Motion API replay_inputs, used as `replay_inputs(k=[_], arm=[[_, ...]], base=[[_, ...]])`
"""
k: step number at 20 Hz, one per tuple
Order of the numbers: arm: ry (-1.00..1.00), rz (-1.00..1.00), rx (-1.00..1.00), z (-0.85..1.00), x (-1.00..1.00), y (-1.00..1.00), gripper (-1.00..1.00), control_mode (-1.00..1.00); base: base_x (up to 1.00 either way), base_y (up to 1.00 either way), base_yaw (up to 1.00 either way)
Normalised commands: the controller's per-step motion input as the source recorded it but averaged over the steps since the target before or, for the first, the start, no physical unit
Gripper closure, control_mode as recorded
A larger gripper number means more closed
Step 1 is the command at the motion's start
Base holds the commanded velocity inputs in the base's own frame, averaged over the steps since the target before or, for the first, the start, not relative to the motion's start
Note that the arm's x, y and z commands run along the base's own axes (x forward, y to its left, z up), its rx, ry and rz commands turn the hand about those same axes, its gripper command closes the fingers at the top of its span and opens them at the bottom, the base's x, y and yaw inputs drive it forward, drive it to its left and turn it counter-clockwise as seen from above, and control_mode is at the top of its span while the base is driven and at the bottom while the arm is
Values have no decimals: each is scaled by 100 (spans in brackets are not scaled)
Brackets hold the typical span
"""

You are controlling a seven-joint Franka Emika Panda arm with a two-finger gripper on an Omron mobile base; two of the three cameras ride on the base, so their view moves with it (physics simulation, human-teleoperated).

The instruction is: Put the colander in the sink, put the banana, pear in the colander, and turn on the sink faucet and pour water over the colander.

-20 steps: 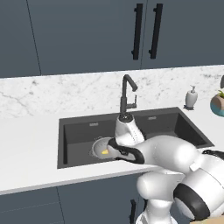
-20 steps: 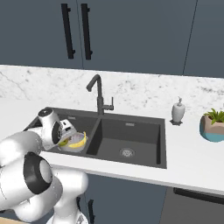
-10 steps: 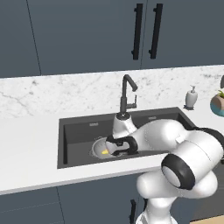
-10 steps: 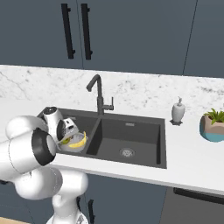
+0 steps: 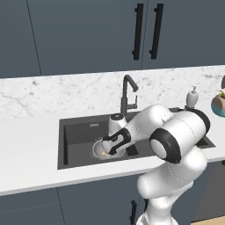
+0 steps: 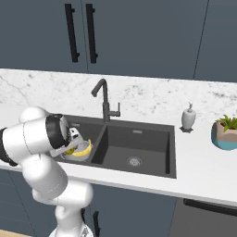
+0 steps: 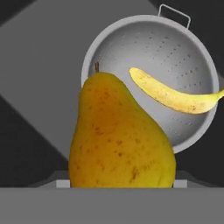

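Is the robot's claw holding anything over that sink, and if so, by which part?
Yes: the speckled yellow-orange pear, held by its wide lower body, stem pointing away, above the perforated silver colander where the curved yellow banana already lies.

My own fingertips show on either side of the pear's base. The banana is cut off at the frame's right edge. The pear covers the colander rim's lower-left portion.
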Motion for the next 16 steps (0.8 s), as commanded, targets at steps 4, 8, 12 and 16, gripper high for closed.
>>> replay_inputs(k=[4,8,12,16], arm=[[0,-2,-4,-44,37,2,100,-100],[0,-2,-5,-50,49,1,100,-100],[0,-5,-2,-21,62,0,-100,-100],[1,-4,0,-4,17,0,-100,-100]], base=[[0,0,0],[0,0,0],[0,0,0],[0,0,0]])
